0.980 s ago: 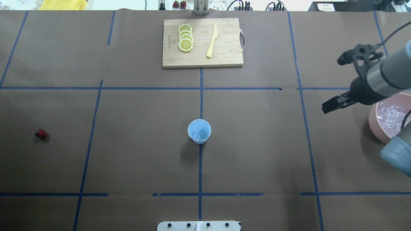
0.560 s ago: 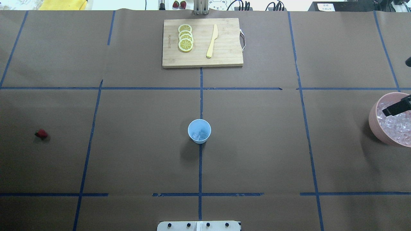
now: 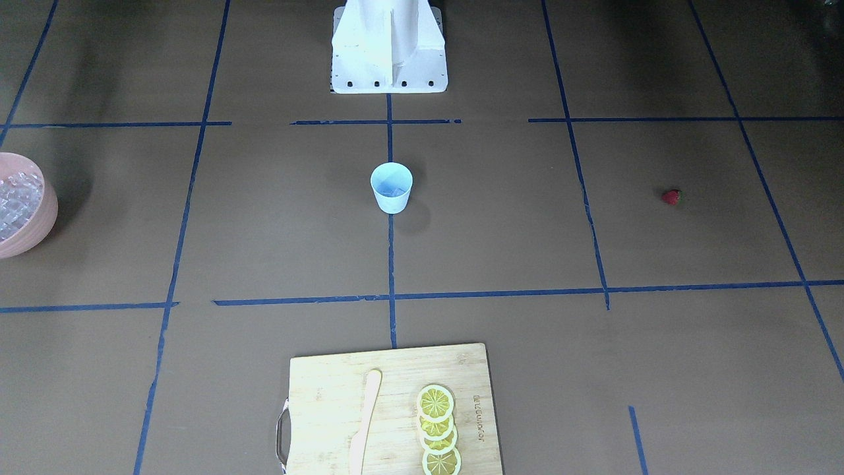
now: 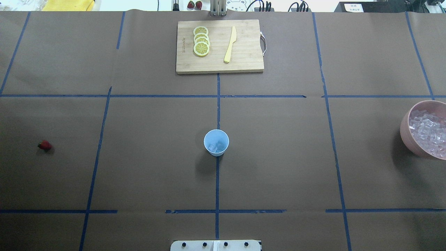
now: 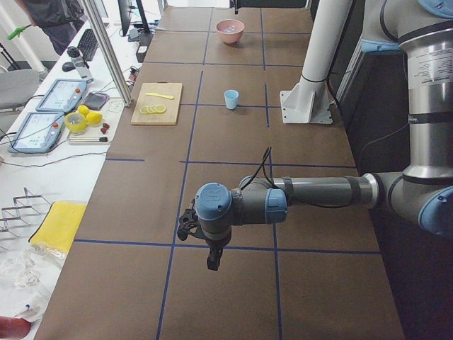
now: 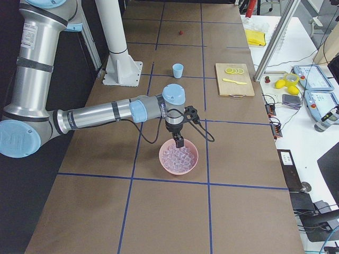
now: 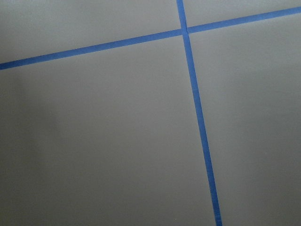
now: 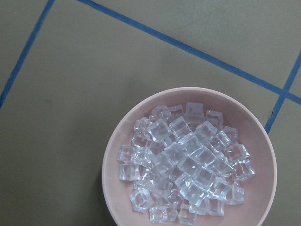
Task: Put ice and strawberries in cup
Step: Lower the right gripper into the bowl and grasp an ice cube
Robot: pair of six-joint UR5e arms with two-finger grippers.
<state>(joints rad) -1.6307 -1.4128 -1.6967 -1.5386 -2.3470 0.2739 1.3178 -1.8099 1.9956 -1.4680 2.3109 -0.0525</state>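
The light blue cup stands at the table's middle, with a few cubes of ice in its bottom. It also shows in the front view as cup. A heap of ice fills the pink bowl at the right edge. One red strawberry lies far left, strawberry in the front view. My right gripper hangs over the bowl's far rim. The left gripper hovers above bare table near the left end. Both are open.
A wooden cutting board with lemon slices and a pale knife lies at the far middle. The robot's white base stands on the near side of the cup. A side desk carries tablets, and a person stands by it.
The right arm has drawn back to the right, out of the overhead view, uncovering the pink bowl. Cup and strawberry have not moved.
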